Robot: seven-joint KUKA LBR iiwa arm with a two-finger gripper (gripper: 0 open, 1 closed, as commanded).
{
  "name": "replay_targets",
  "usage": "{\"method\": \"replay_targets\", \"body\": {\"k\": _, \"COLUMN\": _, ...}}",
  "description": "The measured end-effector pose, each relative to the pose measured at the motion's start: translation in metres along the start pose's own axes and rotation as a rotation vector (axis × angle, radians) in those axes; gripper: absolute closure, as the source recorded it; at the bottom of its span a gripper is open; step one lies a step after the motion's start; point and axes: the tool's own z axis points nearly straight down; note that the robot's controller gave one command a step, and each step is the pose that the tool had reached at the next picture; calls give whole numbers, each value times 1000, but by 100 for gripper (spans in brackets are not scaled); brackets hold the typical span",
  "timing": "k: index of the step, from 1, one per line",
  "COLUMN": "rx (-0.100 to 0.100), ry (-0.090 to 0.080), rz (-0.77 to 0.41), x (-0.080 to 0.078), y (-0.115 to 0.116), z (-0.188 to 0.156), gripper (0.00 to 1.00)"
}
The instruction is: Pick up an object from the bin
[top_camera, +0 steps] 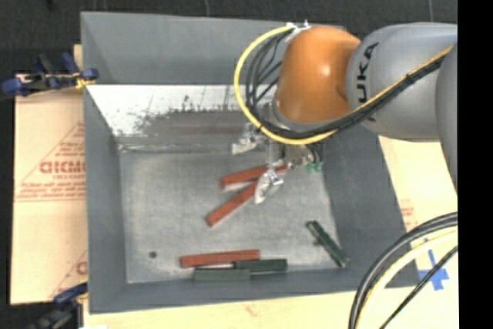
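Note:
Two separate red sticks lie near the middle of the bin, spreading apart toward the left. My gripper (266, 184) hangs low over the right ends of the sticks, where they come close. The red sticks rest on the bin floor.
Along the front wall lie a red stick (219, 259) and a dark green stick (245, 267) side by side. A dark green marker (326, 242) lies at the front right corner. The arm and its orange cover overhang the bin's back right part.

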Motion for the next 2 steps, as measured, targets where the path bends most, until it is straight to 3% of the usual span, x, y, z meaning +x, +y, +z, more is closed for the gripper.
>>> {"method": "replay_targets", "body": {"k": 1, "rx": -1, "ry": 14, "rz": -130, "x": 15, "y": -3, "z": 66, "gripper": 100}}
{"method": "replay_targets", "body": {"k": 2, "rx": -1, "ry": 13, "rz": -130, "x": 15, "y": -3, "z": 66, "gripper": 100}}
